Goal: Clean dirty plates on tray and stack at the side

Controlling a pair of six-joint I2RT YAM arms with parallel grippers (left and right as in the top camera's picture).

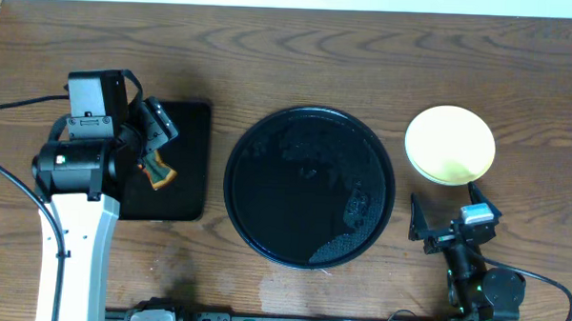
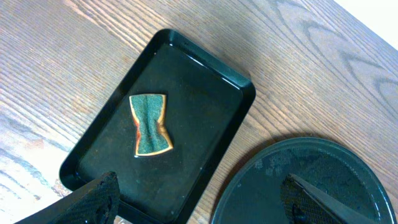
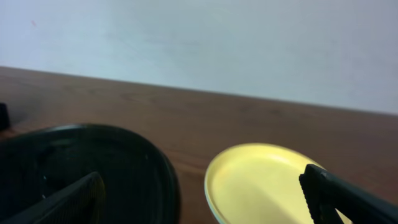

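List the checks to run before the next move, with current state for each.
1. Round tray free of plates: ok.
2. Yellow plate on the tabletop beside the tray, no smear showing: ok.
3. Other plates stacked under it: cannot tell.
4. Sponge lying in the rectangular tray: ok.
5. Left gripper open and empty: ok.
6. Right gripper open and empty, clear of the plate: ok.
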